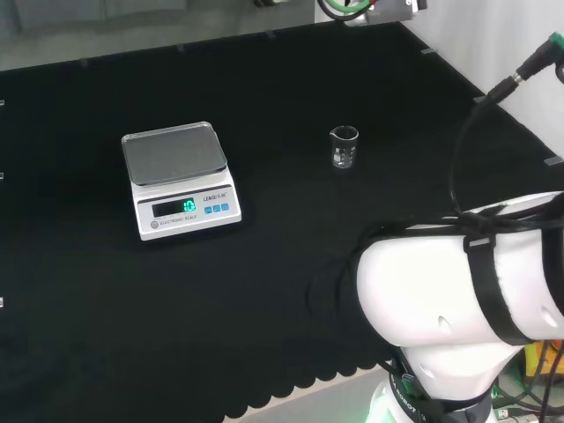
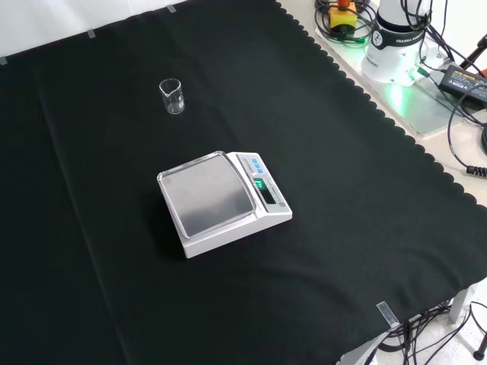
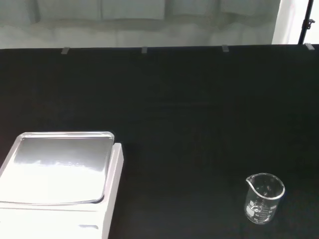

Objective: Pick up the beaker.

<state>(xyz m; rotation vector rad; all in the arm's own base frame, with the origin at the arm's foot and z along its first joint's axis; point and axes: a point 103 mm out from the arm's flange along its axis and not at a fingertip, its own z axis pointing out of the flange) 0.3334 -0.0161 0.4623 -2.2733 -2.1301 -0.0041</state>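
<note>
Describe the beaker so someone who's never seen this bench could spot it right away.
Find the white scale on the black cloth. In the head view, the beaker stands alone to its right, upright on the cloth. It is the small clear glass piece with a pouring spout.

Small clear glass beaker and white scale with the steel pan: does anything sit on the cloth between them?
Nothing. In the front view, bare black cloth separates the small clear glass beaker from the white scale with the steel pan; the head view agrees.
</note>
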